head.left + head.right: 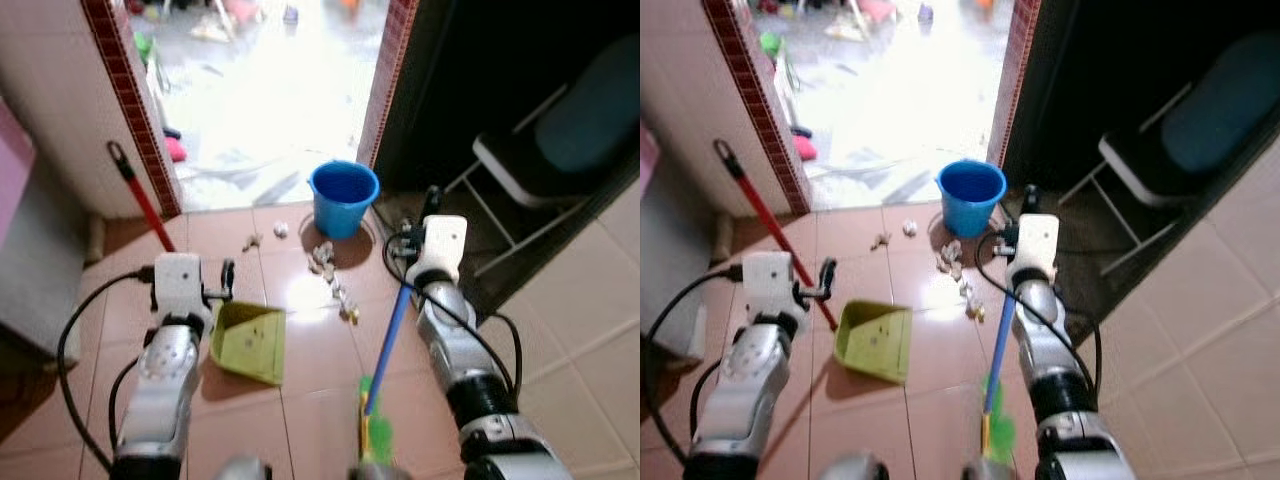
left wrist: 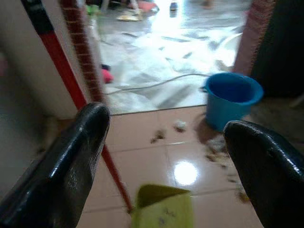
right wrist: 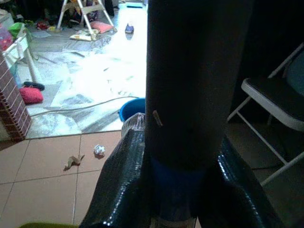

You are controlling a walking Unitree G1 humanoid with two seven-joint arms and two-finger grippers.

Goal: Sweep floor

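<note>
On the left, the left gripper (image 1: 228, 280), fingers spread and empty, hovers by one red-handled green dustpan (image 1: 250, 343); several scraps (image 1: 323, 257) lie before one blue bucket (image 1: 343, 197); the right gripper (image 3: 164, 180) clamps one blue broom (image 1: 385, 350)

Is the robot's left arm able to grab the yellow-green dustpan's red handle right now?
Probably yes. The left gripper is open, holds nothing, and sits right beside the red handle above the dustpan, with nothing between them.
</note>
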